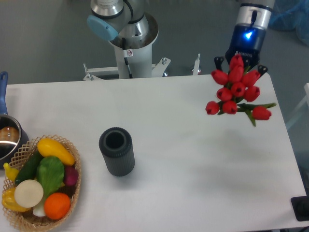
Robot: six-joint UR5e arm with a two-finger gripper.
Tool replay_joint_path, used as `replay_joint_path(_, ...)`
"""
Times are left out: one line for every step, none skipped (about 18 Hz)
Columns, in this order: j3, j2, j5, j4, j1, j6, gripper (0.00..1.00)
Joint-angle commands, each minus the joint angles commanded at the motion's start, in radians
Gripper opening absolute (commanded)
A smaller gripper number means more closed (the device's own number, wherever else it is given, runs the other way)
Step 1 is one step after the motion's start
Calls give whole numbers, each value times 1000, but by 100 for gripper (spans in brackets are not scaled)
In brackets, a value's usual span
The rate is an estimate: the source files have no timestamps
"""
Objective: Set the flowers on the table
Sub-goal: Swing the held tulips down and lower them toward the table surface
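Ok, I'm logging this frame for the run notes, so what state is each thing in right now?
flowers: held up above the table's far right part, red heads toward the camera.
gripper: shut on the flowers, stems partly hidden.
dark cylinder: upright on the table, open top, empty as far as visible.
wicker basket: at the left front edge, full of vegetables.
pot: at the left edge, partly cut off.
table: white.

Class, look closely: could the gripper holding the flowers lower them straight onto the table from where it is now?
Probably yes. The gripper holds the flowers over bare table; the cylinder stands well aside.
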Motion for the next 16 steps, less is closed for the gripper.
replay_joint_path(3,-8,55,0,-21,0,27)
replay_joint_path(8,-21,109,-2,-46,-2,27)
replay_joint_path(12,-34,156,-3,-67,-2,25)
replay_joint_path(20,-51,192,-3,-89,-3,25)
replay_joint_path(28,-70,221,-3,-110,-9,25)
replay_joint_path(37,-87,250,-3,-127,-21,25)
replay_joint_path(43,-109,285,-2,-149,-32,24)
replay_joint_path(52,-127,322,-3,-170,-37,24)
replay_joint_path(61,-143,365,-3,-187,-41,24)
replay_joint_path(69,-155,407,-6,-206,-41,24)
replay_joint_path(72,-164,437,-8,-221,-43,24)
replay_joint_path(72,-173,457,-8,-229,-46,24)
replay_joint_path(72,-175,465,-8,-233,-54,24)
replay_joint_path(72,-181,465,-8,-235,-61,23)
replay_joint_path(72,-186,467,-8,-236,-71,23)
replay_joint_path(72,-189,468,-6,-238,-83,21)
